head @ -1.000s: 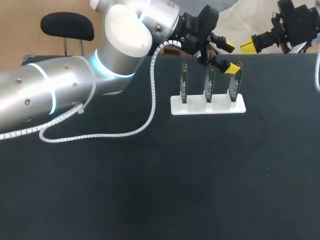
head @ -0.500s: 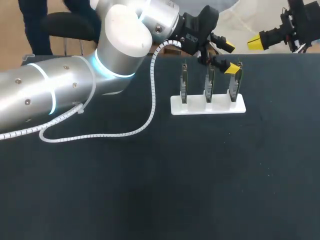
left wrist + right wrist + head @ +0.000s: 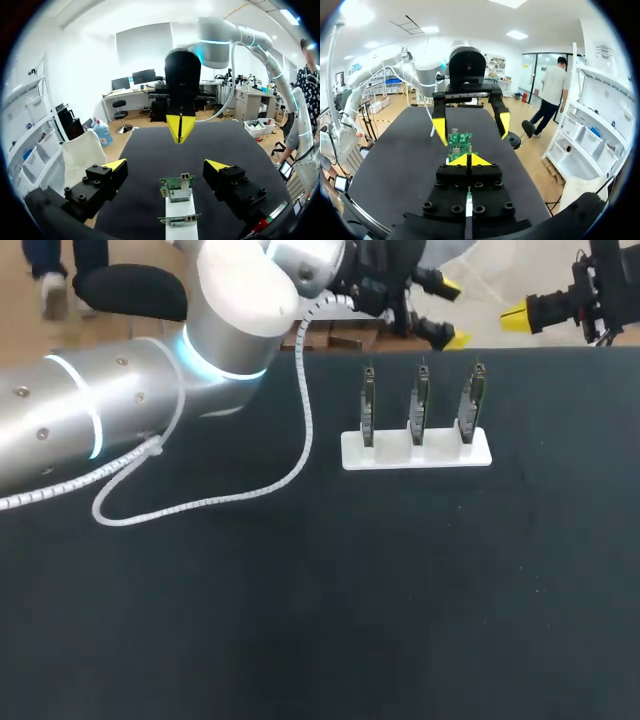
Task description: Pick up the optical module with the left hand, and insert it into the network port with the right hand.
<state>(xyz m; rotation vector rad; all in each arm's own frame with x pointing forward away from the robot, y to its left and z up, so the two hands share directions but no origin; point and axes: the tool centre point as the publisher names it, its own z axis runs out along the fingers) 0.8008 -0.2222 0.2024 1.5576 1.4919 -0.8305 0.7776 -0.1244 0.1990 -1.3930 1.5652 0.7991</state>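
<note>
Three boards stand upright in a white holder; left gripper is apart, right gripper together, empty.

A robotics lab: a silver robot arm over a black table bearing racked circuit boards.
</note>
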